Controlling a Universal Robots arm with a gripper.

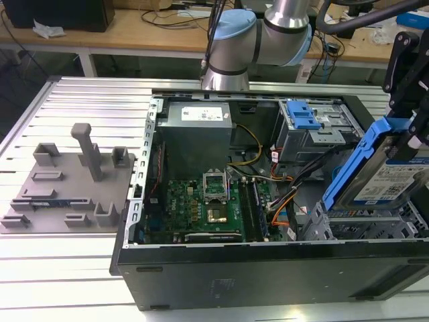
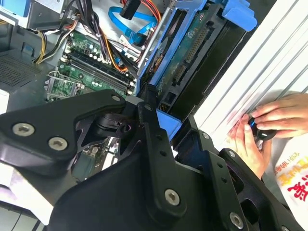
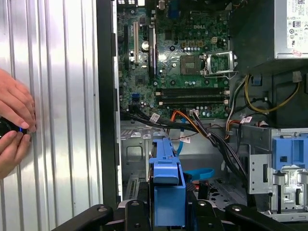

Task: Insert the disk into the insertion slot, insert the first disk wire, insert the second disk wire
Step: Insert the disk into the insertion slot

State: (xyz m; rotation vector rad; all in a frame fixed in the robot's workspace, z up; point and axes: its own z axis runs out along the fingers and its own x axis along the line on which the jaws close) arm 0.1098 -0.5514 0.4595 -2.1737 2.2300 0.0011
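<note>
Clamping the disk point(image 1: 392, 181) by its blue caddy, the gripper point(image 1: 410, 124) has its jaws closed on it at the exterior view's right edge. Disk hangs tilted just above the insertion slot point(image 1: 352, 225), not yet seated. A person's hand point(image 3: 14, 125) rests on the ribbed table point(image 3: 62, 96).

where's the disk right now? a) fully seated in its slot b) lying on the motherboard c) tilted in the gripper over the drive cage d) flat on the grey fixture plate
c: the disk sits tilted in the gripper, above the insertion slot, not in it.
</note>
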